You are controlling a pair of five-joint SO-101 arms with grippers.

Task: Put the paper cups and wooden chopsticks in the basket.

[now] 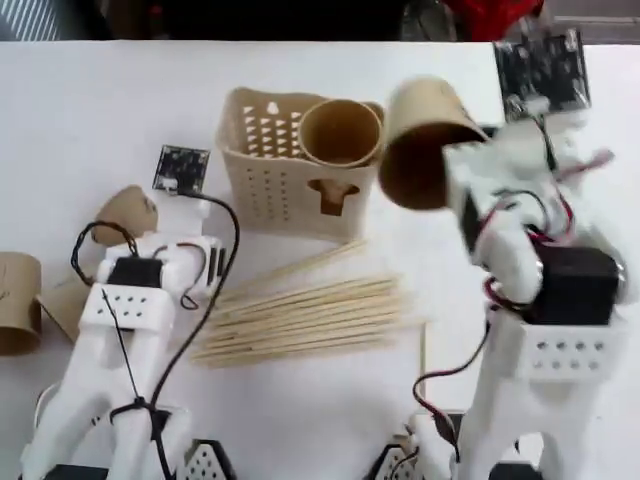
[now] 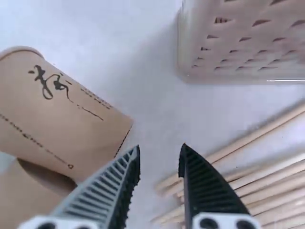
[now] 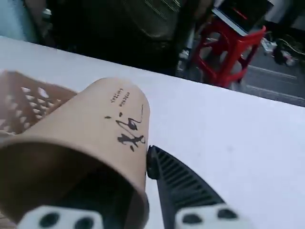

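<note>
A tan paper cup hangs tilted in the air just right of the cream perforated basket. My right gripper is shut on its rim, with one black finger outside the cup wall. A second cup stands inside the basket. Wooden chopsticks lie in a loose pile in front of the basket. More cups lie at the left. My left gripper is open and low over the table, between a lying cup and the chopstick ends.
The left arm's body sits beside the lying cups, its black cable looping toward the chopsticks. A basket wall stands a short way ahead of the left gripper. A red stool stands beyond the table's far edge.
</note>
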